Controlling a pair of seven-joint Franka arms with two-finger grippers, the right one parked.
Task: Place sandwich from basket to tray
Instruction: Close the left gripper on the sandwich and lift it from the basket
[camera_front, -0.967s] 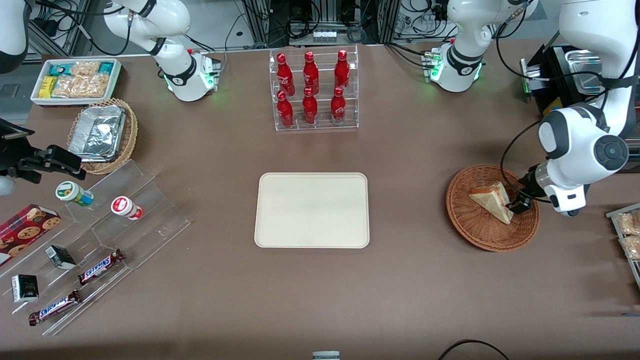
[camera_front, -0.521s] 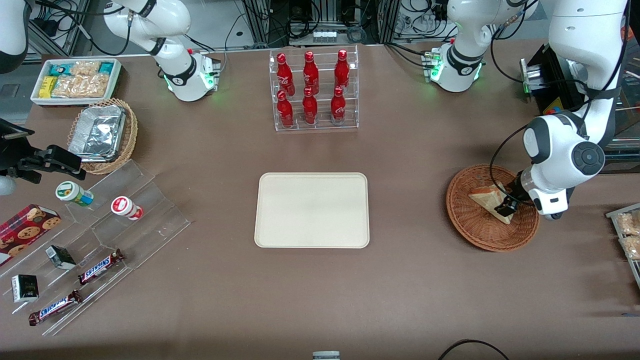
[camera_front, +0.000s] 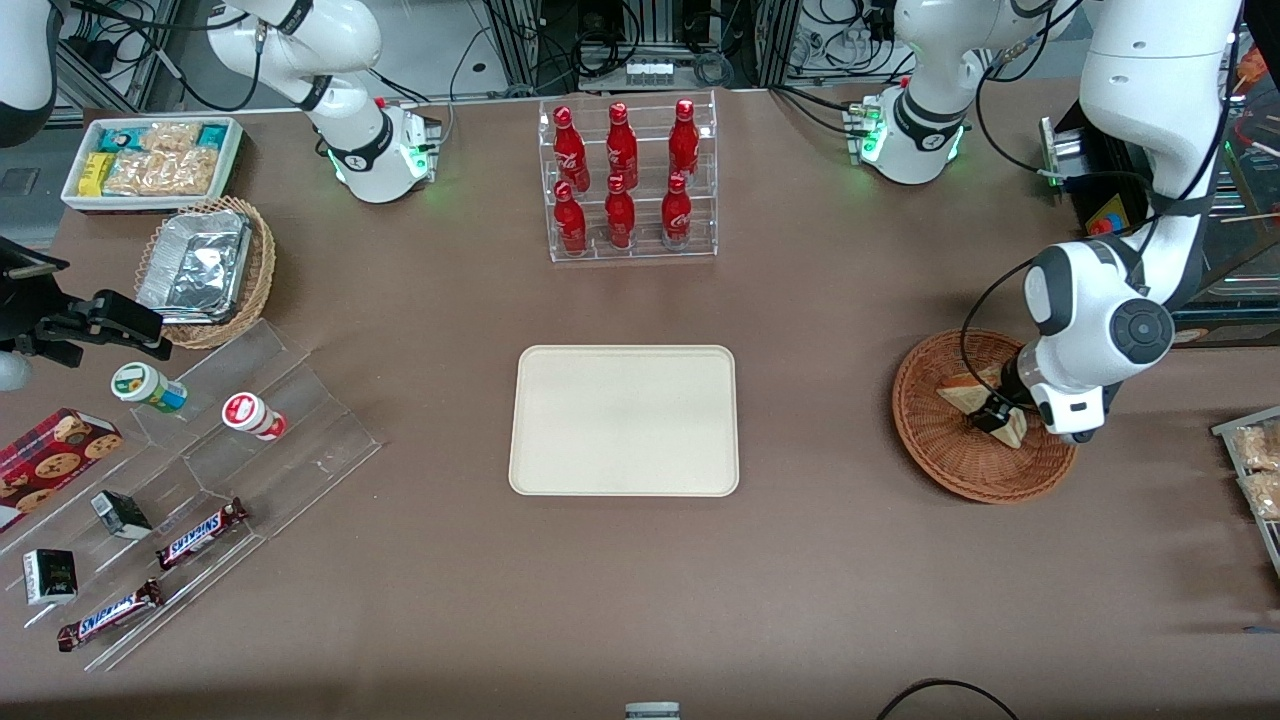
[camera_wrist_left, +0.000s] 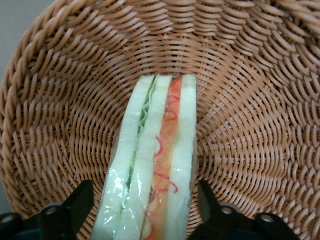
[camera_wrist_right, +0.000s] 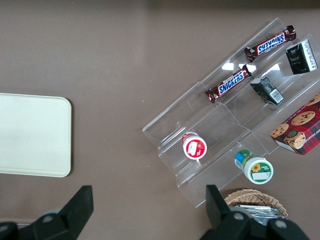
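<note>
The sandwich (camera_wrist_left: 155, 165), a wedge of white bread in clear wrap with green and red-orange filling, lies in the reddish-brown wicker basket (camera_front: 940, 455) toward the working arm's end of the table. My gripper (camera_wrist_left: 145, 212) is down in the basket and open, with one black finger on each side of the sandwich and a small gap at each. In the front view the gripper (camera_front: 1000, 415) covers part of the sandwich (camera_front: 958, 396). The cream tray (camera_front: 625, 420) lies flat at the table's middle with nothing on it.
A clear rack of red bottles (camera_front: 628, 180) stands farther from the front camera than the tray. Toward the parked arm's end are an acrylic step stand (camera_front: 200, 480) with snacks, a tan basket with a foil container (camera_front: 200, 270) and a white bin (camera_front: 150, 160). Packets (camera_front: 1255, 470) lie beside the basket.
My gripper has moved from the sandwich's edge, toward the tray, to straddle the sandwich. The sandwich and basket have stayed in place.
</note>
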